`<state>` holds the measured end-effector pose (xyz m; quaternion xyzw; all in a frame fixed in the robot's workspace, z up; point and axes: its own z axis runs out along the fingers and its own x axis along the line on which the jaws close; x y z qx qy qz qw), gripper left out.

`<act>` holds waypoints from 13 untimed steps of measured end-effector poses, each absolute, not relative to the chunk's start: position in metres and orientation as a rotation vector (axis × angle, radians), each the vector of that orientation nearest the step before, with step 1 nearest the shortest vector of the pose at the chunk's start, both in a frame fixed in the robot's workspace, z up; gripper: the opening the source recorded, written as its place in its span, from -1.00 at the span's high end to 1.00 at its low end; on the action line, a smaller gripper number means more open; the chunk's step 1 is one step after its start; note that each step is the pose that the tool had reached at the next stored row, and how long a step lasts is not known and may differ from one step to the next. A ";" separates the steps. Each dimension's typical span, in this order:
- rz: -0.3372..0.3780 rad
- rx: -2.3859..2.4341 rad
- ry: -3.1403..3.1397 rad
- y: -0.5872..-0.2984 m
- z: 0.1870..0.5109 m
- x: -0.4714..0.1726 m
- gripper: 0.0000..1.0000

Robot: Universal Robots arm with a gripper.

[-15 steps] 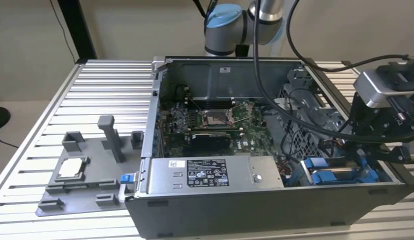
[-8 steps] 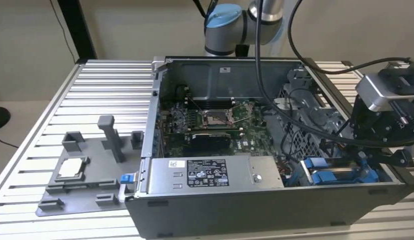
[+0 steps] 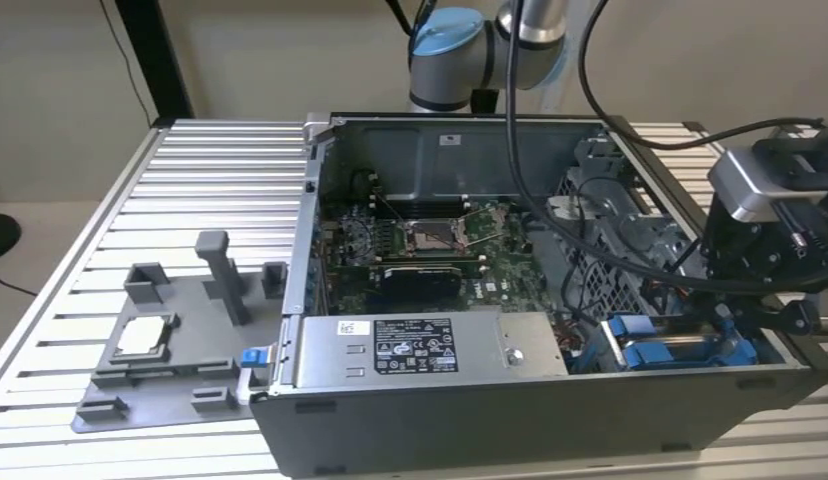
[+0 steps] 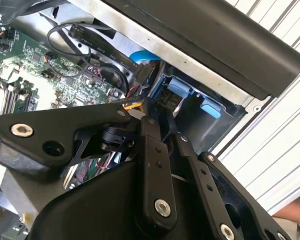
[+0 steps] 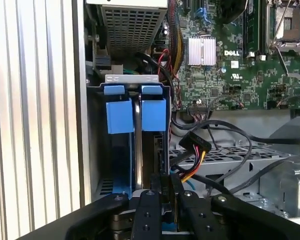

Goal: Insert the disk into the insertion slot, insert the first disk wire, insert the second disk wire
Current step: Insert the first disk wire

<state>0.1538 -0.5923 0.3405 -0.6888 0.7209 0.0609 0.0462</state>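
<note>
The disk [image 5: 138,145] stands on edge inside the insertion slot [image 5: 162,125], the grey drive cage at the case's corner. Its blue bracket tabs [image 5: 121,116] show at the cage's far end, and the blue bracket [image 3: 665,352] also shows in the exterior view. My gripper [image 5: 164,189] hangs right over the near end of the cage. Its fingers [image 5: 151,200] stand almost together with only a thin dark gap. I cannot tell whether anything is pinched there. A loose black connector on yellow, red and black wires [image 5: 197,145] lies just beside the cage. The gripper [image 4: 166,131] is also seen above the cage.
The open computer case [image 3: 521,420] lies on a slatted table. It holds the green motherboard [image 3: 428,240] and a long grey box [image 3: 428,345] with a label. A grey fixture tray [image 3: 161,390] with posts stands at the exterior view's left. Black cables [image 3: 614,260] cross over the case.
</note>
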 end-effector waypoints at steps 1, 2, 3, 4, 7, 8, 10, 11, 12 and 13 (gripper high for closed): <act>0.185 -2.094 2.208 -0.592 0.340 0.154 1.00; 0.185 -2.086 2.215 -0.592 0.340 0.154 1.00; 0.184 -2.077 2.223 -0.592 0.340 0.154 1.00; 0.184 -2.071 2.229 -0.592 0.340 0.154 1.00; 0.184 -2.068 2.231 -0.592 0.340 0.154 1.00; 0.184 -2.068 2.231 -0.592 0.340 0.154 1.00; 0.184 -2.068 2.231 -0.592 0.340 0.153 1.00; 0.184 -2.068 2.231 -0.592 0.340 0.153 1.00; 0.183 -2.068 2.231 -0.592 0.340 0.153 1.00; 0.183 -2.068 2.231 -0.592 0.339 0.153 1.00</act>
